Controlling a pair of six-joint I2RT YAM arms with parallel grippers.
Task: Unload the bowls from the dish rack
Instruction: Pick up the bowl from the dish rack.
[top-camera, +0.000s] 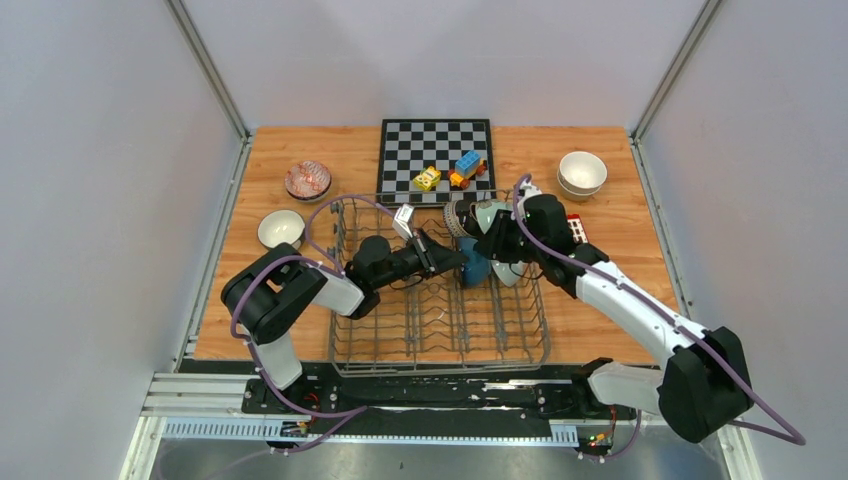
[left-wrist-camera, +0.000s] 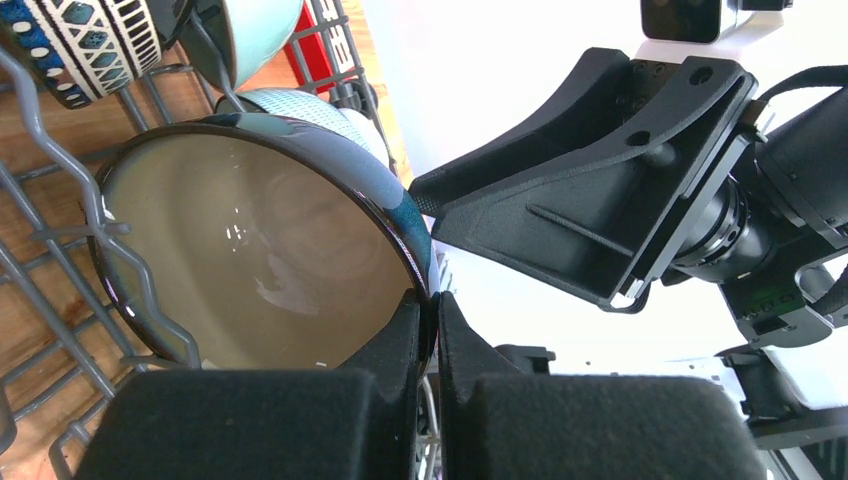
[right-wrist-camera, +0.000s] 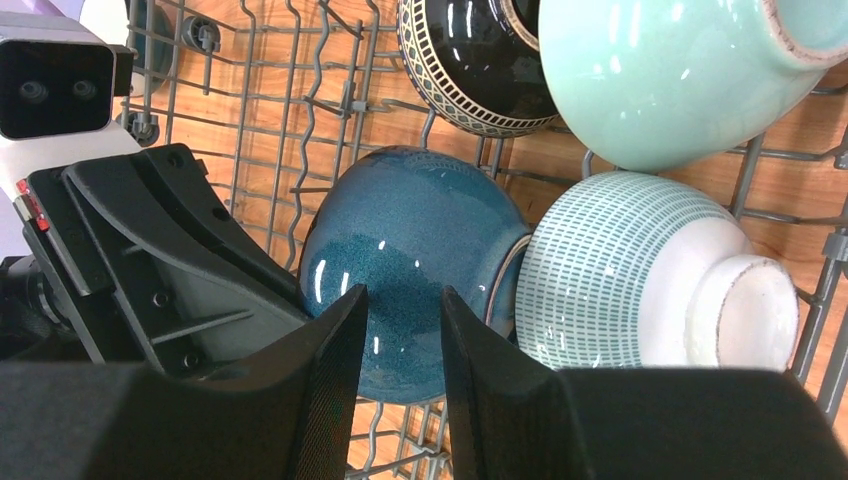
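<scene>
Seen from above, both arms met over the dish rack (top-camera: 440, 335), and the contact itself was hidden. The left wrist view showed the left gripper (left-wrist-camera: 437, 310) pinched tight on the rim of the dark teal bowl (left-wrist-camera: 250, 270), which stood on edge among the tines. The right wrist view showed that bowl's glossy outside just beyond the right gripper (right-wrist-camera: 402, 300). Its jaws were partly apart and held nothing. A blue-and-white bowl (right-wrist-camera: 620, 260) sat beside the teal one.

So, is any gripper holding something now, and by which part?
The left gripper pinches the dark teal round ceramic bowl by its rim, one finger inside, one outside. The right gripper holds nothing; its jaws stand apart.
</scene>
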